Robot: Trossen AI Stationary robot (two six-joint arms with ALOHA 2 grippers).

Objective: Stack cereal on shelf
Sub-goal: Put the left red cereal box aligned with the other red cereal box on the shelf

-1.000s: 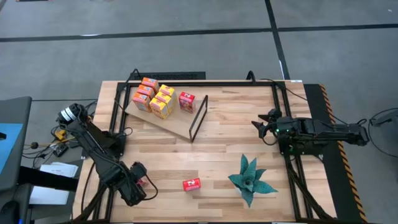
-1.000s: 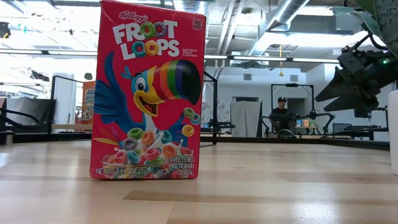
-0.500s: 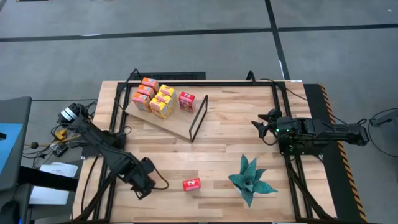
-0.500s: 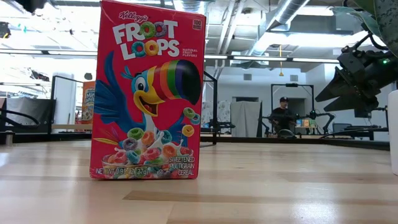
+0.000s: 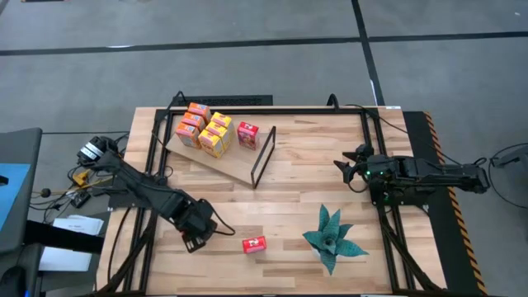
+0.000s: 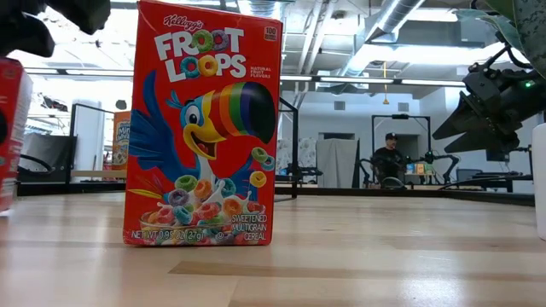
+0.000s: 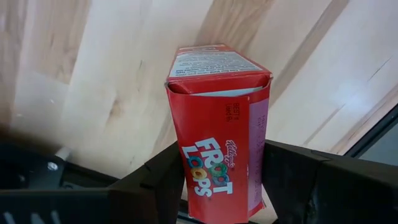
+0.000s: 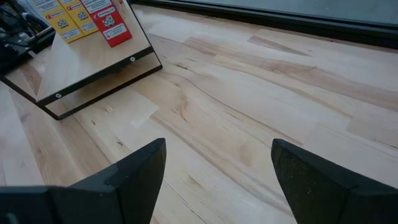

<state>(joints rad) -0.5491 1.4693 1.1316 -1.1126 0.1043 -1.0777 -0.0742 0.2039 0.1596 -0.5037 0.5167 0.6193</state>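
My left gripper (image 5: 196, 233) is over the near-left part of the table, shut on a small red Froot Loops cereal box (image 7: 217, 124). The low view shows that box at its left edge (image 6: 8, 128). Another red box (image 5: 254, 243) stands on its end on the table just right of my left gripper, and fills the low view (image 6: 200, 128). Several orange, yellow and red boxes (image 5: 210, 132) stand on the shelf board (image 5: 235, 162), whose black frame (image 5: 262, 157) is at its right end. My right gripper (image 5: 342, 172) waits open at the table's right side. My left gripper pinches the red box between its two fingers (image 7: 161, 180), which sit on its two broad faces (image 7: 258, 180) near the end closest to the wrist. The fingers come from above, slanting down. The box hangs upright below them; I cannot tell if its lower end (image 7: 214, 62) touches the table.
A green artificial plant (image 5: 332, 238) stands on the near-right part of the table. Black rails (image 5: 375, 157) run along the table's edges. Bare wood lies between the shelf and the plant. A person (image 6: 388, 162) sits far back in the room.
My left gripper has carried the red box from the near-left corner toward the table's right and slightly toward the far edge, nearing the standing red box. The held box has come into the low view at its left edge. My right arm has kept still.
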